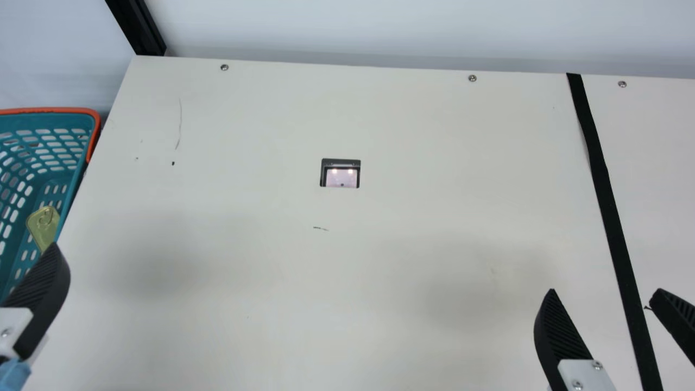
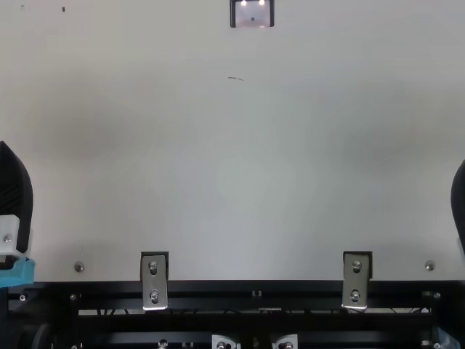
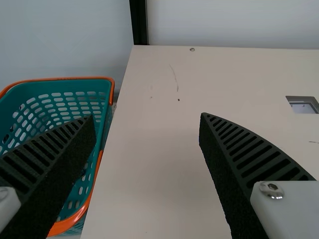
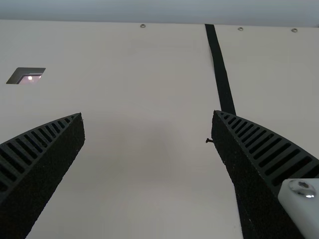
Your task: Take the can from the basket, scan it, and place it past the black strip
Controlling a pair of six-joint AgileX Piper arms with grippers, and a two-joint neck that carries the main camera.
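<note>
Leftmost, basket [image 1: 59,111] stands just beyond left edge of counter [image 1: 244,136], can [image 1: 43,225] inside. Left pincer [image 1: 40,296] near that edge, fingers apart. Scanner window [image 1: 342,177] lies inset, in from far edge. Right pincer [image 1: 604,291], fingers apart, is near black strip [image 1: 605,190], which meets far edge.

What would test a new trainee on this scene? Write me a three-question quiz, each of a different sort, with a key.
1. True or false: the scanner window lies between the basket and the black strip.
2. Choose one. The can is: (a) on the scanner window; (b) inside the basket; (c) past the black strip.
3. Fill in: the jaws of the right gripper are ____, with nothing held between them.

Key: 1 true; 2 b; 3 open.
</note>
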